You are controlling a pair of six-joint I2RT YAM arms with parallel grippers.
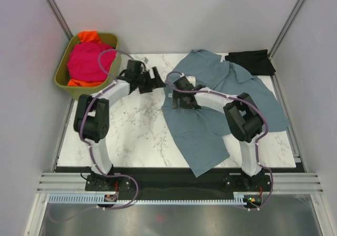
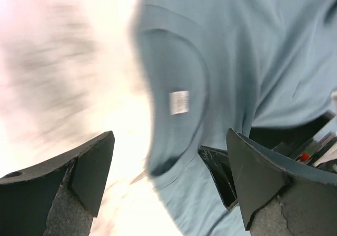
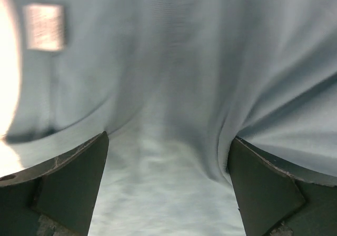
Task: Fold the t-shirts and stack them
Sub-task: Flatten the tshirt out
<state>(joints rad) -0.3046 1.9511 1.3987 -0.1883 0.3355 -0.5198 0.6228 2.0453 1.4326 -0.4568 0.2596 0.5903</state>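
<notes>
On the counter's (image 1: 131, 133) right half | slate blue-grey t-shirt (image 1: 210, 136) spread, collar (image 2: 202, 83) pointing left | right fingers (image 3: 66, 186) wide apart, empty, over collar, nearer | left fingers (image 2: 89, 167) wide apart, empty, just beside collar

Spread t-shirt (image 1: 200, 136) was slate blue-grey, label (image 2: 179, 102) white; far t-shirt (image 1: 251, 61) was black. Also noted: magenta-pink shirt (image 1: 89, 61), orange shirt (image 1: 88, 36), olive-green bin (image 1: 61, 75). Table (image 1: 131, 130) was white marble, grey-veined.

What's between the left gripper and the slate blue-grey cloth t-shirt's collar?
Nothing visible. The left gripper, open, faces the slate blue-grey cloth t-shirt collar across the white marble table; the right gripper, open, sits over the shirt beside it.
</notes>
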